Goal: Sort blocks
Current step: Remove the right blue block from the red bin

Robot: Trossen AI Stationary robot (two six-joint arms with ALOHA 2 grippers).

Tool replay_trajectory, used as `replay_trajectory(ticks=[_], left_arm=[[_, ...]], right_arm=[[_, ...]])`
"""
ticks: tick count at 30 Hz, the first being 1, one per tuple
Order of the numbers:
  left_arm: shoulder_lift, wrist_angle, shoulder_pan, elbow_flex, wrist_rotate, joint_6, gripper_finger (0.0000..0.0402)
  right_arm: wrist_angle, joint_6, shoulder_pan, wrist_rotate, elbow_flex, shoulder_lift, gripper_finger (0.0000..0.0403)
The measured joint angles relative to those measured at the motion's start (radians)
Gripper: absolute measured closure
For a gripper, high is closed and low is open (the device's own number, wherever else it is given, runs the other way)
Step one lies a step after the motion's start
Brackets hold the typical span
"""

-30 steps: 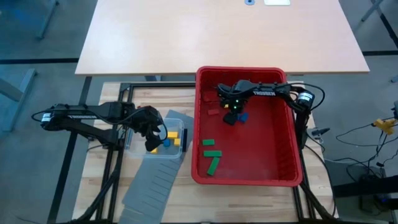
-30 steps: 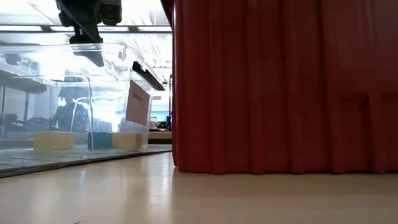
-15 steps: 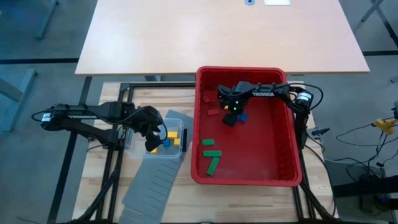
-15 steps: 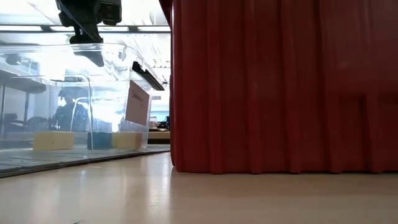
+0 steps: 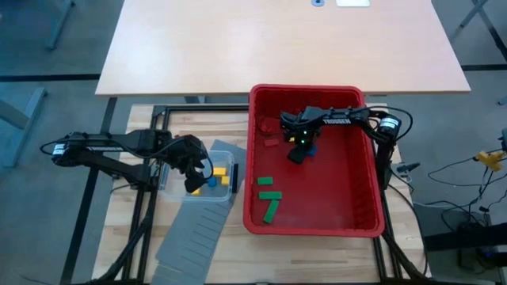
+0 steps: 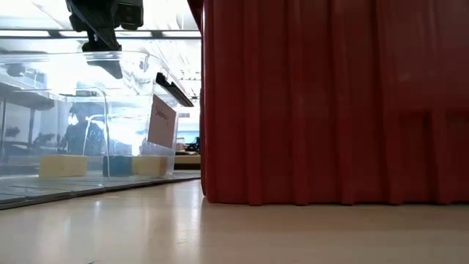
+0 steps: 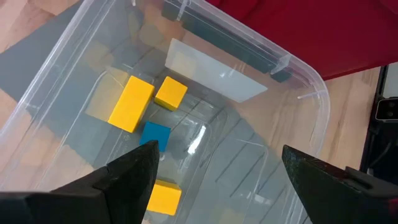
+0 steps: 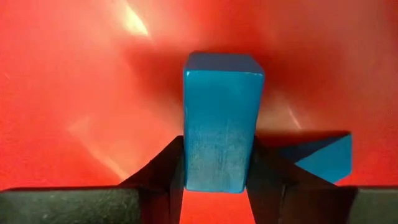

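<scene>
Your right gripper (image 8: 214, 186) is down inside the red bin (image 5: 368, 182), near its back wall, and its fingers press on both sides of a blue bar (image 8: 221, 121), so you have a grip on it low on the block. A second blue block (image 8: 323, 158) lies just beside it on the bin floor (only a corner shows), so a straight lift looks wise to keep from dragging it. Three green blocks (image 5: 269, 195) lie together near the bin's front left, with a couple of red pieces (image 5: 269, 133) near the back left.

Your left gripper (image 7: 214, 180) hangs over the clear tub (image 7: 314, 93) with its fingers spread wide and nothing between them. Three yellow blocks (image 7: 132, 102) and one blue cube (image 7: 155, 134) already lie in the tub, which rests on a grey slotted panel (image 5: 194, 233) just left of the bin. Judging by that, the tub takes yellow and blue, so the held bar probably belongs there.
</scene>
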State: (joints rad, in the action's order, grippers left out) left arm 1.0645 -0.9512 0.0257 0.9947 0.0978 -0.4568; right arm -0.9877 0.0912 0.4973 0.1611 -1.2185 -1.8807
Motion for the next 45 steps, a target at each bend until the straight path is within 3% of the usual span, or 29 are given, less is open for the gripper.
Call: replay_trajectory(ticks=[9,15,21,26,31,45], left_arm=[[-0.009,0.065,0.000,0.000,0.019,0.003,0.0088],[-0.055,0.357,0.000,0.000,0.019,0.003,0.0088],[-0.093,0.801,0.029,0.000,0.011,0.014,0.0088],[-0.085,1.044,0.059,0.001,-0.003,0.016,0.0088],[-0.052,1.178,0.091,0.001,-0.002,0.010,0.0088],[0.064,1.205,0.122,0.001,0.006,-0.143,0.0088]], right_arm=[[-0.001,0.106,-0.005,0.086,-0.031,0.143,0.0293],[0.037,0.205,-0.014,0.113,-0.051,0.323,0.0293],[0.357,0.343,-0.060,0.162,-0.050,0.517,0.0293],[0.725,0.407,-0.133,0.161,-0.050,0.604,0.0293],[0.942,0.488,-0.195,0.153,-0.051,0.600,0.0293],[1.102,0.540,-0.357,0.143,-0.108,0.393,0.0293]])
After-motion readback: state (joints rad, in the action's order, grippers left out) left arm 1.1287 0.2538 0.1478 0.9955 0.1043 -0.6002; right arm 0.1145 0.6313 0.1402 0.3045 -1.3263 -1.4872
